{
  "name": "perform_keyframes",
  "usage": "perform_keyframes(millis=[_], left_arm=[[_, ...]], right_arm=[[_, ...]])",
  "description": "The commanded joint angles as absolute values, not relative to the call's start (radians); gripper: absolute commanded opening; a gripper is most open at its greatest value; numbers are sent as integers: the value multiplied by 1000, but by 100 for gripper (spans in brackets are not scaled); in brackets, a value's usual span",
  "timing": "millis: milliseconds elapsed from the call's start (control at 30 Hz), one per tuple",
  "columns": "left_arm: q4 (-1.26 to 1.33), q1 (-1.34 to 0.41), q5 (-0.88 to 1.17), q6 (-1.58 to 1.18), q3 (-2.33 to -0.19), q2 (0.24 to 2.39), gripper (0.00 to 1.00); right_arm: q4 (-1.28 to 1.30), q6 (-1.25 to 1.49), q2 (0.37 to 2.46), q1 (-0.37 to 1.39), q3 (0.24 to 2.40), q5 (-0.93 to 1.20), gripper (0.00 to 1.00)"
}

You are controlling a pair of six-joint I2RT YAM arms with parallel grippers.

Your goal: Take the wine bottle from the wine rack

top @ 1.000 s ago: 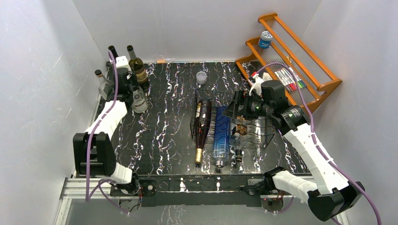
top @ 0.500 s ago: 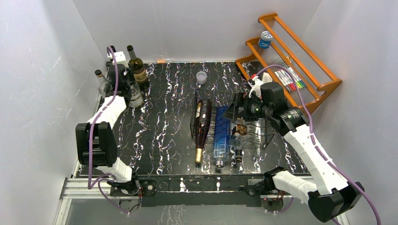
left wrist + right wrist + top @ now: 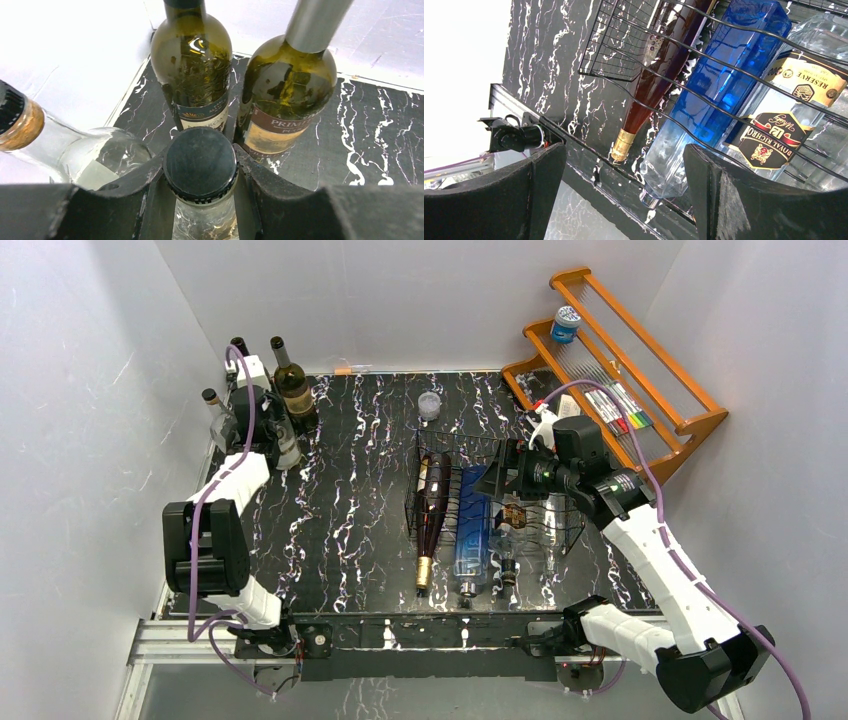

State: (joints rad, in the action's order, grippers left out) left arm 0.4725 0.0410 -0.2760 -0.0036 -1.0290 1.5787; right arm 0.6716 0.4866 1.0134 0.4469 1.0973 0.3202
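Observation:
The black wire wine rack (image 3: 455, 445) lies at mid-table, also in the right wrist view (image 3: 614, 55). It holds a dark red wine bottle (image 3: 432, 510) (image 3: 659, 75), a blue bottle (image 3: 472, 525) (image 3: 724, 75), a labelled clear bottle (image 3: 510, 525) (image 3: 789, 115) and another clear bottle (image 3: 550, 520). My right gripper (image 3: 500, 475) (image 3: 624, 195) is open and empty above the rack's middle. My left gripper (image 3: 272, 430) (image 3: 201, 172) is shut on the neck of an upright clear bottle with a black cap (image 3: 287, 448) (image 3: 200, 160) at the far left.
Two green bottles (image 3: 192, 65) (image 3: 287, 95) and a cork-topped clear bottle (image 3: 75, 150) stand close around the held bottle, by the left wall. An orange wooden shelf (image 3: 640, 390) with markers and a blue-lidded jar (image 3: 566, 323) is far right. A small cup (image 3: 429, 403) stands behind the rack.
My left gripper has carried the clear bottle back and left, in among the standing bottles. My right gripper has stayed in place over the rack, still open.

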Motion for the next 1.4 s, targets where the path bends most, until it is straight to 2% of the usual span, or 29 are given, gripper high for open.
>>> perform_keyframes(millis=[0, 100, 267, 333, 633, 833, 1000, 1367], left_arm=[[569, 54, -324, -22, -1045, 1503, 37], [533, 54, -313, -63, -1038, 1483, 61], [462, 54, -235, -129, -1023, 1442, 91], [425, 53, -199, -159, -1022, 1426, 98], [282, 54, -92, -205, -932, 1243, 98], [139, -15, -138, -169, -905, 1142, 98], [187, -147, -128, -46, -827, 1083, 98], [252, -335, 2, -42, -758, 1058, 98]], right_arm=[[629, 486, 1007, 445, 1107, 339, 98], [635, 481, 1007, 445, 1108, 343, 98], [689, 417, 1028, 445, 1113, 286, 98], [712, 390, 1039, 444, 1120, 259, 98], [824, 319, 1159, 444, 1200, 108, 98], [789, 357, 1212, 444, 1202, 181, 98], [728, 403, 1268, 457, 1179, 250, 98], [554, 566, 1381, 483, 1176, 94, 98]])
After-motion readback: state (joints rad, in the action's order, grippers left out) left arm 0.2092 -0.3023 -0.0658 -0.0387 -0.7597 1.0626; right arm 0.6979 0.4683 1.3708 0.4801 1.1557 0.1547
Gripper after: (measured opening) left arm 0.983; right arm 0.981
